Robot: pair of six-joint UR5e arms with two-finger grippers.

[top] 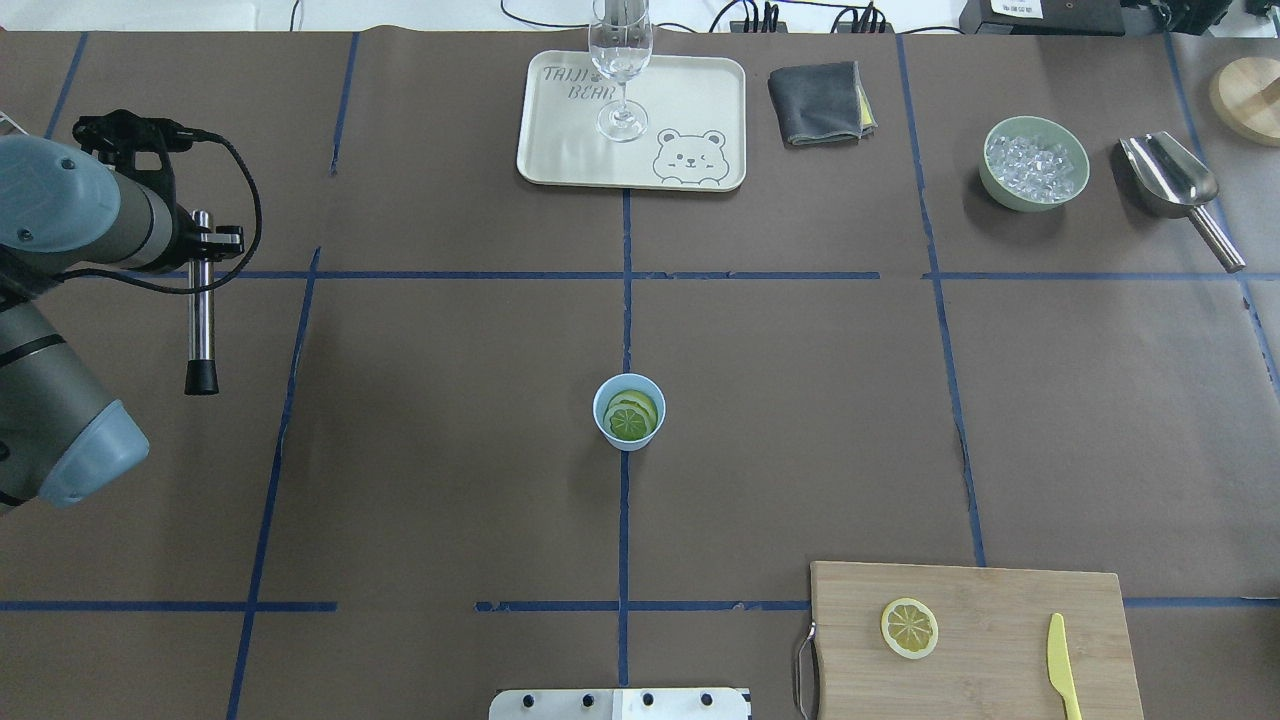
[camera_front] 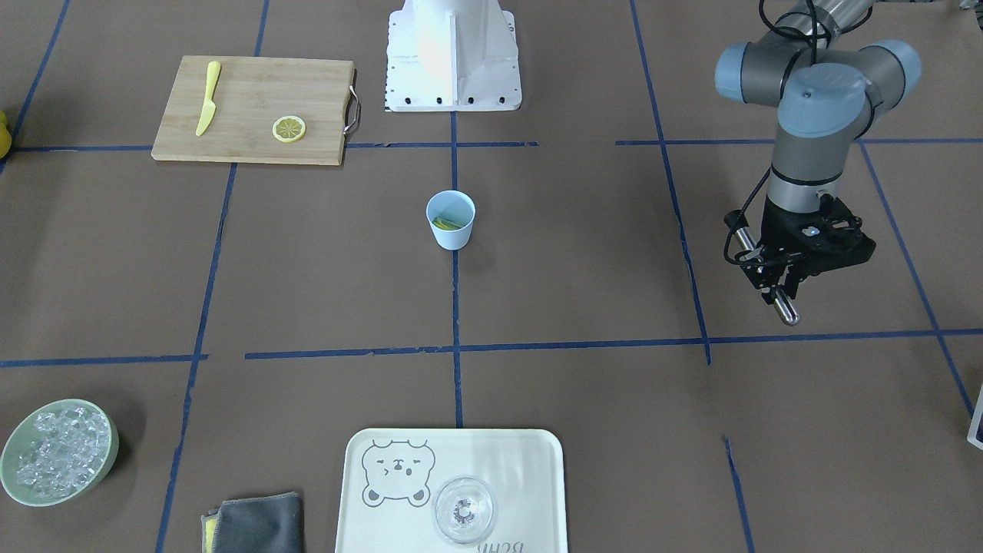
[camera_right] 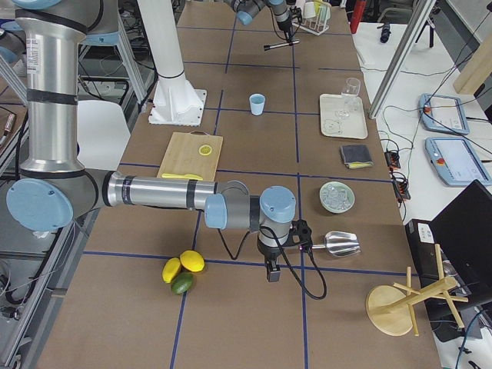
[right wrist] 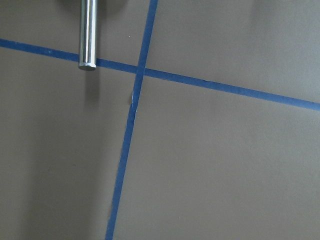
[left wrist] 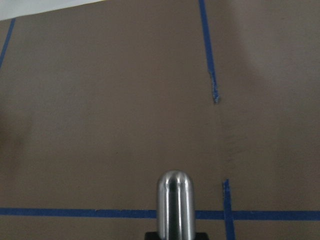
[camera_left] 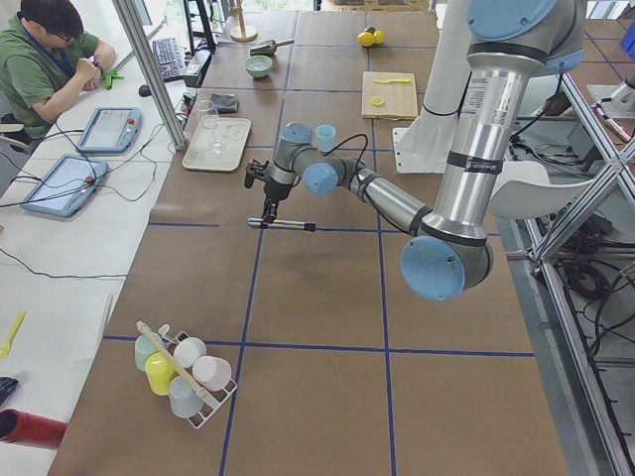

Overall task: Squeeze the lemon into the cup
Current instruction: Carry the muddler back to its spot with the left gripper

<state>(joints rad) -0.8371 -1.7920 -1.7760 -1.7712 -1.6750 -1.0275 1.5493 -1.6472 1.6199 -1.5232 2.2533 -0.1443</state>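
cup (camera_front: 451,223): matte plastic | cutting board (camera_front: 253,110): wood | rod (top: 201,300): shiny metal

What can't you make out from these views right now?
- Cup contents: front-facing view, its wall hides most of the slices.
- Glass: overhead view, rim cut off by the top edge.

At least two lemon slices (top: 909,628); several cups; one each of board (top: 980,660), knife (top: 1062,670), tray (top: 570,140), glass (top: 621,60), bowl (top: 1035,205), cloth (top: 815,102), scoop (top: 1170,178), metal rod (top: 202,300).
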